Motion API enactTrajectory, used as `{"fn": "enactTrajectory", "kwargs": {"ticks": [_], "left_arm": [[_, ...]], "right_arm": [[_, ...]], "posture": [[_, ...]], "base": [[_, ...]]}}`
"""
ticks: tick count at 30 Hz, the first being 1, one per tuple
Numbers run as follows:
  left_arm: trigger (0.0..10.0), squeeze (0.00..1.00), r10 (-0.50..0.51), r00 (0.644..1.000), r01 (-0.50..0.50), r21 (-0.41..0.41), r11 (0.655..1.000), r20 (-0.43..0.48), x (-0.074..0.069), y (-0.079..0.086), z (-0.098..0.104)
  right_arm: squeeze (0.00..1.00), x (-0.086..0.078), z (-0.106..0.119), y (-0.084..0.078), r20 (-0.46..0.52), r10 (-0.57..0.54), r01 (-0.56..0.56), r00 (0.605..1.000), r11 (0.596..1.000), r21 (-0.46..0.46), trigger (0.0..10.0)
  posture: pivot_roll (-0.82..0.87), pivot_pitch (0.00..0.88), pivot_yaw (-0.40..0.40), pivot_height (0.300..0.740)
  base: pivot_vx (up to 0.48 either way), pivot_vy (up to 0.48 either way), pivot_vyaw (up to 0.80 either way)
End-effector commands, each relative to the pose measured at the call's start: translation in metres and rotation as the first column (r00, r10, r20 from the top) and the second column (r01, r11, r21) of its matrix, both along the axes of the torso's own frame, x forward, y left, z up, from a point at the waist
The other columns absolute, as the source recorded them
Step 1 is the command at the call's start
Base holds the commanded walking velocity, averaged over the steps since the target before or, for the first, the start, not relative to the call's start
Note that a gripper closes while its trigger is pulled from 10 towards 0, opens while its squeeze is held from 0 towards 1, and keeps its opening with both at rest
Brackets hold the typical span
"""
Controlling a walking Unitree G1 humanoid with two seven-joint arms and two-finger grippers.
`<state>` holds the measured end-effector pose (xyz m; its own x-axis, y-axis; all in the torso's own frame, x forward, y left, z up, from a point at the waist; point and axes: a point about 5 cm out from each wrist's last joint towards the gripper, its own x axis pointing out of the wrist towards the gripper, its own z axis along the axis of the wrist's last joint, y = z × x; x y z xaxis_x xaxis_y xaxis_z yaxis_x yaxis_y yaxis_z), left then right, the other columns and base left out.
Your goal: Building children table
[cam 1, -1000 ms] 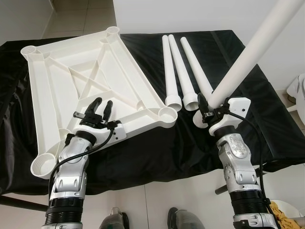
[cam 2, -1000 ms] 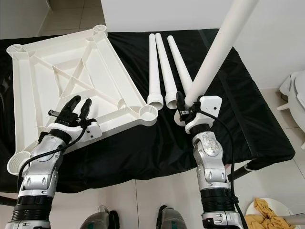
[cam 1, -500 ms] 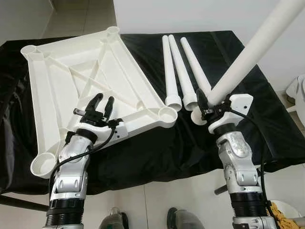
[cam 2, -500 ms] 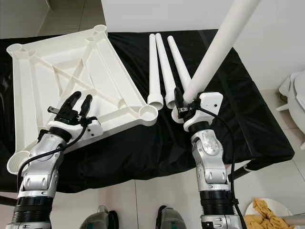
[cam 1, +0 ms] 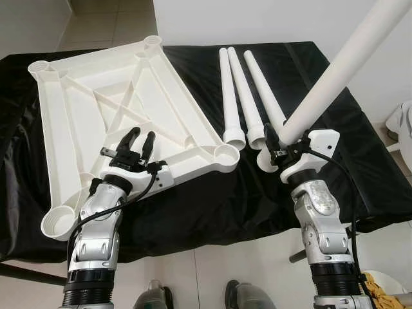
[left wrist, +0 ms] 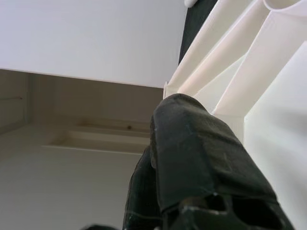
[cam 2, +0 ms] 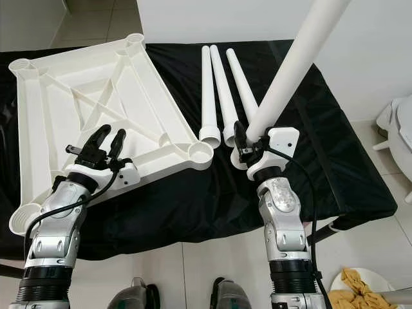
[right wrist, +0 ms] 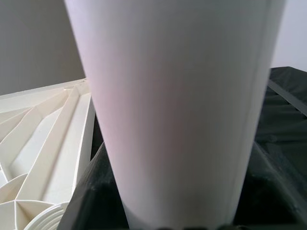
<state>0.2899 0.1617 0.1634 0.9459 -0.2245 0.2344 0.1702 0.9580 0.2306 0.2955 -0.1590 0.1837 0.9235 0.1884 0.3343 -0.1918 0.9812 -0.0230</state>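
Note:
A white table top [cam 1: 71, 122] lies upside down on the black cloth, its ribs and four corner sockets facing up. My left gripper [cam 1: 140, 139] hovers over its near edge, fingers open and empty. The nearest right-hand socket [cam 1: 226, 154] stands empty. My right gripper [cam 1: 278, 145] is shut on the thick end of a white table leg [cam 1: 335, 71], which slants up and away to the right. It hangs just right of that socket. In the right wrist view the leg [right wrist: 177, 110] sits between the fingers, with the table top [right wrist: 43, 143] behind it.
Three more white legs [cam 1: 238, 90] lie side by side on the black cloth [cam 1: 219, 199], wide ends toward me, just left of the right gripper. The cloth's front edge is near my feet. A white fixture [cam 2: 399, 129] and a dish with yellow cloth [cam 2: 360, 280] stand at the right.
The right gripper has shifted slightly left with the leg, closer to the near-right socket. The left gripper has stayed over the table top.

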Motion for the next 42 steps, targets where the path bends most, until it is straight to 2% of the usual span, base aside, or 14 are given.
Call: {"fn": "enactTrajectory", "kwargs": {"ticks": [1, 20, 42], "left_arm": [[10.0, 0.0, 0.073, 0.997, -0.074, -0.016, 0.997, -0.003, -0.0022, 0.0037, -0.0037], [10.0, 0.0, 0.077, 0.997, -0.077, -0.012, 0.997, -0.022, -0.0091, 0.0052, -0.009], [10.0, 0.0, 0.053, 0.998, -0.053, 0.002, 0.999, -0.022, -0.0093, 0.0024, -0.0102]], "right_arm": [[0.0, -0.0021, -0.0008, 0.0014, -0.003, 0.008, -0.008, 1.0, 1.0, -0.003, 10.0], [0.0, -0.0059, -0.0062, 0.0027, -0.031, 0.016, -0.016, 0.999, 1.0, 0.002, 10.0], [0.0, -0.0036, -0.007, 0.0011, -0.037, 0.02, -0.021, 0.999, 1.0, -0.007, 10.0]], "posture": [[-0.04, 0.113, 0.009, 0.74], [-0.03, 0.136, 0.008, 0.74], [-0.02, 0.113, 0.003, 0.74]], "base": [[0.0, 0.0, 0.0], [0.0, 0.0, 0.0], [0.0, 0.0, 0.0]]}}
